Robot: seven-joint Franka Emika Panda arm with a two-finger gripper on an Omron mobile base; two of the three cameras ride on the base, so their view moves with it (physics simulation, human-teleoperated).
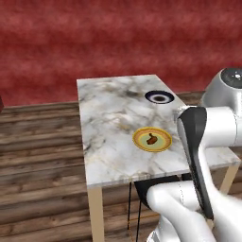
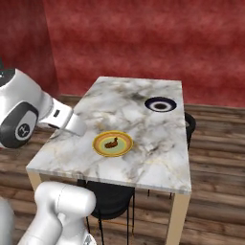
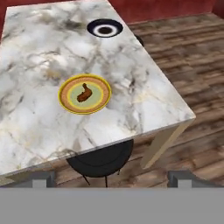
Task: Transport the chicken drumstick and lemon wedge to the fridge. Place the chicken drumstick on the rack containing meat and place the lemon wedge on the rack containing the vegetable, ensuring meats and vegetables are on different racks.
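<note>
Drumstick lies on a yellow plate near the desk's front edge, its long axis slanting from lower left to upper right in my hand view. My tool hangs open, well back from it and above, so I judge the reach goes forward and down. A dark bowl sits farther off.

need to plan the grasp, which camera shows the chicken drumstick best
The hand view: the chicken drumstick appears largest there, seen from above on its yellow plate, nothing in front of it. The left base view and right base view show it as a small brown shape, unblocked.
</note>
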